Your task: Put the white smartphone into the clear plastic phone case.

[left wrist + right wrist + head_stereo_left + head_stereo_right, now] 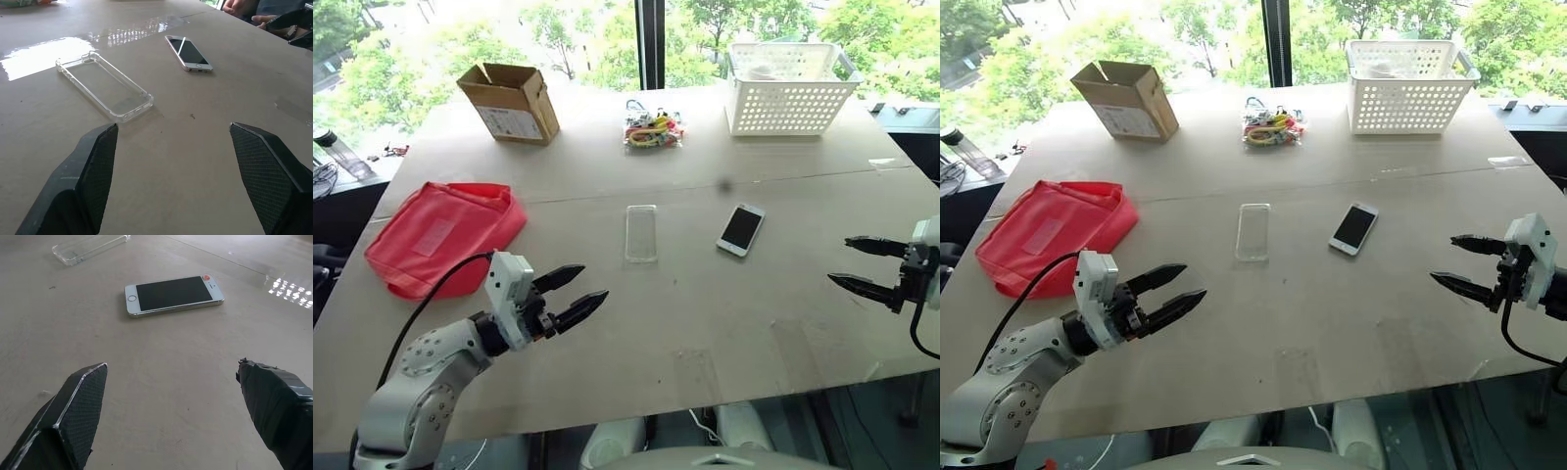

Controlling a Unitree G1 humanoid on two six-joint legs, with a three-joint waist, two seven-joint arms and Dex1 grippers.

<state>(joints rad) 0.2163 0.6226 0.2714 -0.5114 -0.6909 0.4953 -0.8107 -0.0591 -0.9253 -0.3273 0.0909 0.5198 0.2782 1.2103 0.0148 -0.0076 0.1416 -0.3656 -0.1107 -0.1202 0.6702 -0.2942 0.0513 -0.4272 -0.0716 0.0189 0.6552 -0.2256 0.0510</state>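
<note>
two things matter on this desk (636, 323), and both lie flat near its middle: the case (641, 233) with its hollow facing up, and the phone (741, 229) just to its right, screen up and turned a little off the case's line. they are apart, not touching. farther off sit a red bag (445, 235), a box (511, 102), a basket (790, 88) and a bundle of bands (654, 130), all well clear of the work.

my left pincer (576, 297) hangs over the near side of the desk, spread wide and holding nothing, aimed toward the case. my right pincer (862, 264) hangs near the right edge, spread a little wider and also bare, aimed at the phone.

as i judge it, the step in hand is the pick-up of the phone, and it is not yet begun. the phone lies flush to the desk, so i should come low with the right pincer and close across its narrow width, on the long edges, not on the screen. a flat thing like this may skid before it lifts; a slow close, or tipping one edge up first, would help. the case is light and will slide, so my left pincer should pin its rim while the phone goes in corner first, the two lined up.
</note>
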